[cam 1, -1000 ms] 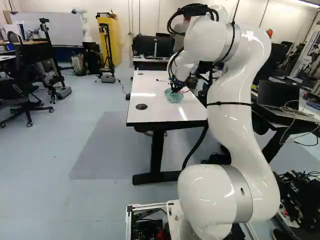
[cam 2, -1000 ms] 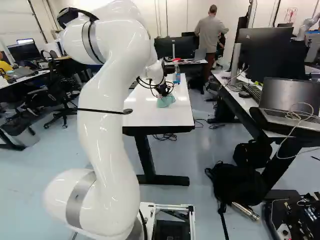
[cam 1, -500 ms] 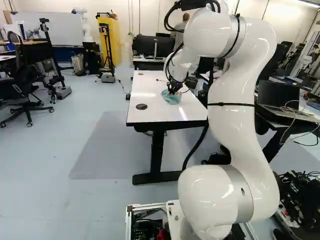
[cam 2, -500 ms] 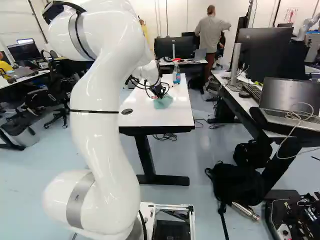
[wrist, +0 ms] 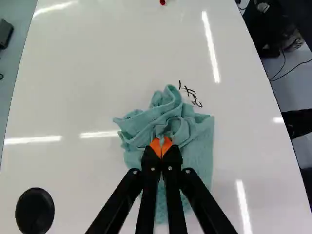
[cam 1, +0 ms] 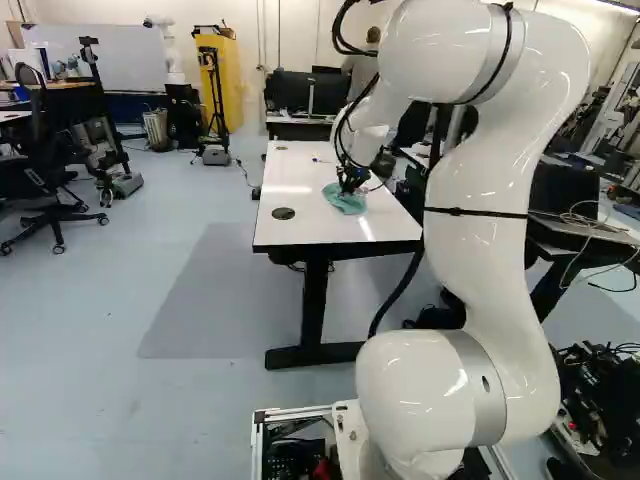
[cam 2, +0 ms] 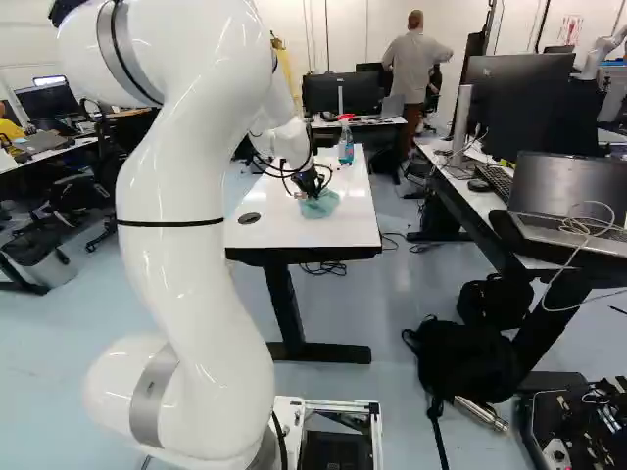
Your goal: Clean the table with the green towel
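Green towel lies on the white table, rumpled into soft folds where the claw pinches it.

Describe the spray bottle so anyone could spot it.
Find the long white table ahead of the arm. Toward its far end stands the spray bottle, upright. Its blue body and red head set it apart from the crumpled green towel.

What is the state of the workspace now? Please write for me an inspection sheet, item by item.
Surface: white table, black handwritten marks beside the towel.
Job's things: green towel, bunched on the table.
Clutter: spray bottle towards the table's far end.
Gripper: gripper shut on the towel.
Cables: white cable across the laptop on the side desk.
Surroundings: black backpack on the floor.
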You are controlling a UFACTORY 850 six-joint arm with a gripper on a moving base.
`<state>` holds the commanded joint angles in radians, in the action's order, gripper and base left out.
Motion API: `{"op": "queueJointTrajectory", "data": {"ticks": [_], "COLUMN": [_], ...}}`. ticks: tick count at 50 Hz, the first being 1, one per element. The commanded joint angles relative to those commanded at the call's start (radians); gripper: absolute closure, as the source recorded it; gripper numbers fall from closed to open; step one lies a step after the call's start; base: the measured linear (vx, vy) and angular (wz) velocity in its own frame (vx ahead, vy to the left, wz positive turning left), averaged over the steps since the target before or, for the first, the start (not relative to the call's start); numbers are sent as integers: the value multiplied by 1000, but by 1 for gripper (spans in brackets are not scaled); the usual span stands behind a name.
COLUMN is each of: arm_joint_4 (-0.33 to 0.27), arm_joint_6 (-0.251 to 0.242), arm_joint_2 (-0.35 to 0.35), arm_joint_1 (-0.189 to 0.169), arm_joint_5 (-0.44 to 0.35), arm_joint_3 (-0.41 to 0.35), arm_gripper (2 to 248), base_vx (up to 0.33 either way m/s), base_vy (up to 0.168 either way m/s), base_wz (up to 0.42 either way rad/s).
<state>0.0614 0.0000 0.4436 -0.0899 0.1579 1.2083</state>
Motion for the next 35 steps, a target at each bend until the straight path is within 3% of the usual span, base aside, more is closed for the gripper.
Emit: {"op": "queueJointTrajectory", "data": {"ticks": [35], "arm_joint_4": [0], "arm_joint_6": [0], "arm_joint_2": [0], "arm_joint_1": [-98], "arm_joint_5": [0], "arm_joint_3": [0], "arm_gripper": [229], "base_vx": [0], "base_vy": [0], "base_wz": [0]}}
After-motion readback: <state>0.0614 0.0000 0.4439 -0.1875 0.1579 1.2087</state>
